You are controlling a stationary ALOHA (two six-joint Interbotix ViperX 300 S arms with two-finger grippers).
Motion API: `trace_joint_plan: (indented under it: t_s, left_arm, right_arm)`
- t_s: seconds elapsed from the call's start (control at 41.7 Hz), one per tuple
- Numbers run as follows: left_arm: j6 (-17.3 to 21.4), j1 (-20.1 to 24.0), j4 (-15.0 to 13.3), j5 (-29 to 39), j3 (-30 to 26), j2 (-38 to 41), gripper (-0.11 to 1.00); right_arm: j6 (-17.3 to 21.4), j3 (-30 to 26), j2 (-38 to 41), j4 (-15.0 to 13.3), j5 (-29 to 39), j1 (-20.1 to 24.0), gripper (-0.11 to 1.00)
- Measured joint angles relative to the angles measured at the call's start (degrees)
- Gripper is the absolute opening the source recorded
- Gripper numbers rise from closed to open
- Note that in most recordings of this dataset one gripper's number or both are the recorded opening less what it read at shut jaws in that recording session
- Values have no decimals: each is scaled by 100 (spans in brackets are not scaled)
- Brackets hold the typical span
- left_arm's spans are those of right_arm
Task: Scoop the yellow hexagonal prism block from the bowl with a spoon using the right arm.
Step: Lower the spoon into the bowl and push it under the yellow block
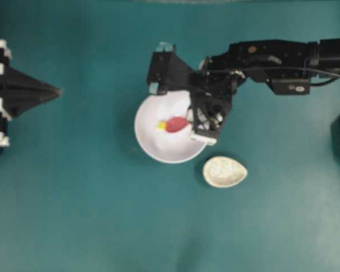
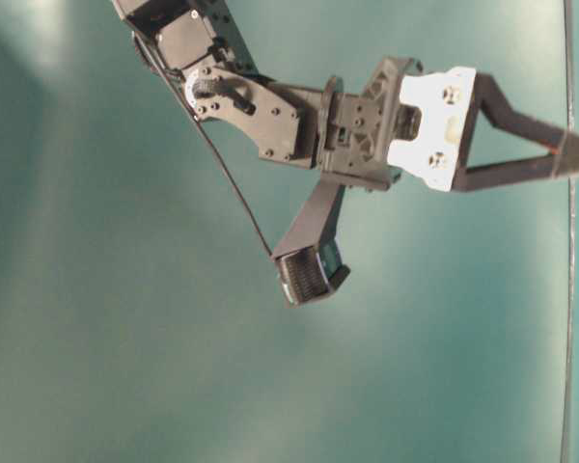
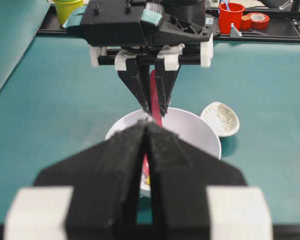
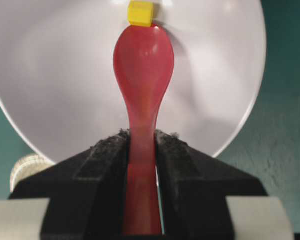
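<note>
Your right gripper (image 4: 141, 165) is clenched on the handle of the spoon (image 4: 142, 70), the two black pads pressing it from either side; the handle runs straight out between them and the deep pink-red scoop lies inside the bowl (image 4: 50, 80), hollow side up; the yellow hexagonal prism block (image 4: 139, 13) sits just past the tip of the scoop, touching it or very nearly so, on the white floor of the bowl and not in the scoop. From overhead you see the right arm (image 1: 272, 59) reaching in from the right edge, its wrist bent down over the near rim of the bowl (image 1: 150, 148), with the spoon (image 1: 178, 124) pointing left and the block (image 1: 161, 125) at its left end; the speckled spoon rest (image 1: 225, 171) lies on the teal worktop (image 1: 73, 198) just beside the bowl, below and to its right, apart from it. Your left gripper (image 3: 146, 135) is clenched on nothing, its fingers pressed together; in the overhead view it hangs at the far left (image 1: 54, 90), well apart from the bowl, pointing towards it. Along the back rail in the left wrist view stand a red cup (image 3: 231, 16) and a roll of red tape (image 3: 258, 20).
</note>
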Motion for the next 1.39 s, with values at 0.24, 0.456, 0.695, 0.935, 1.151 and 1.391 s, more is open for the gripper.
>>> trace_joint_plan:
  t_s: [0.24,0.456,0.695,0.935,1.151,1.391]
  left_arm:
    - [0,0,0,0,0,-9,0]
    - [0,0,0,0,0,0,0]
    - [0,0,0,0,0,-9,0]
    - [-9,0,0,0,0,-9,0]
    - [-9,0,0,0,0,-9,0]
    - [-9,0,0,0,0,-9,0]
  right_arm:
    - [-97,-62,18,0,-299,0,23]
    - [-132,-62,18,0,-536,0,23]
    - [-141,-79,18,0,-668,0,23]
    - [-141,-193,18,0,-677,0,23]
    - [-141,-246,26,0,-677,0,23]
    - [-141,-281,18,0,-712,0,23]
